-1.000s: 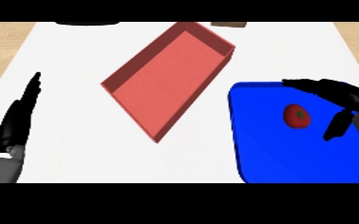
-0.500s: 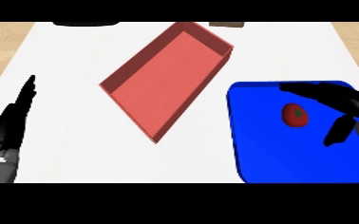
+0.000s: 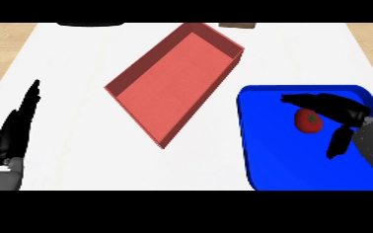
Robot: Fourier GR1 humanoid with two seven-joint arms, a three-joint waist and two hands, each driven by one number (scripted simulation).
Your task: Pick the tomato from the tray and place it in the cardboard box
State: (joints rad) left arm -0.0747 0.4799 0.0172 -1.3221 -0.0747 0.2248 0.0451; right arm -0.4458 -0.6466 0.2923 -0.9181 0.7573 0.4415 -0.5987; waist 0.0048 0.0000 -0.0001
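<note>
A small red tomato [image 3: 308, 121] with a green stem lies on the blue tray [image 3: 291, 163] at the right. My right hand [image 3: 342, 111] hovers over the tray just right of the tomato. Its fingers [image 3: 306, 99] stretch above the tomato and its thumb [image 3: 337, 142] hangs below it, so the hand is open around the tomato without closing on it. The box [image 3: 178, 81], a red-brown shallow open rectangle, lies diagonally in the middle of the white counter. My left hand [image 3: 18, 126] rests open at the left edge, fingers pointing up.
A dark round object [image 3: 91, 24] shows at the top left edge and a small brown item [image 3: 238, 25] at the top centre. Wooden surface [image 3: 15, 34] borders the white counter on both sides.
My right hand has shifted slightly left and down over the tray, its fingers now reaching past the tomato's top. The left hand has crept a little lower and left.
</note>
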